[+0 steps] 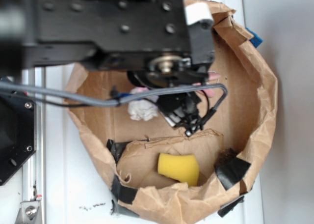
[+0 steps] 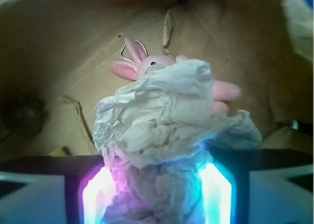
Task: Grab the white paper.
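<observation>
White surface point(image 1: 73, 194) underneath, with a big brown paper bag point(image 1: 255, 101) rolled down into a kind of nest on top, patched with black tape point(image 1: 233, 170) along the rim. Black robot arm point(image 1: 113, 27) hanging over the bag from the top of the outside view, grey cable point(image 1: 68, 97) looping across in front.

White paper point(image 2: 167, 116) clamped in the hand point(image 2: 154, 189), seen best from the wrist camera: crumpled wad squeezed between the two fingers point(image 2: 216, 184), bulging out ahead of them, lit pink on one side and blue-white on the other by the glowing pads. So closed on the paper, no doubt there. From outside, same wad point(image 1: 142, 110) showing just beside the dark hand point(image 1: 184, 113), over the middle of the bag floor. Can't tell from either view whether it's touching the floor or lifted a bit.

Pink bunny point(image 2: 147, 64) lying on the bag floor right behind the paper, ears pointing away, one arm poking out past the wad. Only slivers of pink visible from outside.

Yellow sponge point(image 1: 179, 167) sitting near the front wall of the bag, well apart from the hand.
</observation>
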You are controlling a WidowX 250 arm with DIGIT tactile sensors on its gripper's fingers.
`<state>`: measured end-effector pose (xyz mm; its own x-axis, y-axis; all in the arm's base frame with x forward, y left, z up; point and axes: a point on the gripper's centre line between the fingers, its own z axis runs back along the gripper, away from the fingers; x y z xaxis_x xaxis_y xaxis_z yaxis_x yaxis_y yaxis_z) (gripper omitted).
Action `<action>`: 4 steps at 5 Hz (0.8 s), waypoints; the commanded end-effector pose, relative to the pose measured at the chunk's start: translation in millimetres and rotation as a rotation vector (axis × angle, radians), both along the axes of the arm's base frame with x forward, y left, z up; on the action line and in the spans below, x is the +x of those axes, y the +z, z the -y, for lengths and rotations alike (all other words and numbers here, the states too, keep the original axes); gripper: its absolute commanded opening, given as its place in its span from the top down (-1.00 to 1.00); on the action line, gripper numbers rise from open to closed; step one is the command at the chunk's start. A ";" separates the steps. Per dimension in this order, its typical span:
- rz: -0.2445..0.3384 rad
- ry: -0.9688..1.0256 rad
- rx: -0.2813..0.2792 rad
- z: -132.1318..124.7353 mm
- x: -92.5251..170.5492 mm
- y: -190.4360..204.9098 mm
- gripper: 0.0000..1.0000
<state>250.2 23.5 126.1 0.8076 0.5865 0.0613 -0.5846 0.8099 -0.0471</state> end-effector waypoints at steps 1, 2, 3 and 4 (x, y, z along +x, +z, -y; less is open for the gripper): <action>0.123 -0.001 -0.012 6.8 -16.2 70.8 1.00; 0.135 -0.004 -0.001 16.7 -23.9 75.7 1.00; 0.131 0.000 0.001 23.3 -31.9 75.5 1.00; 0.127 0.006 0.003 -0.5 7.4 65.4 1.00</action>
<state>258.0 11.8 170.8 0.8067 0.5811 0.1078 -0.5750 0.8138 -0.0842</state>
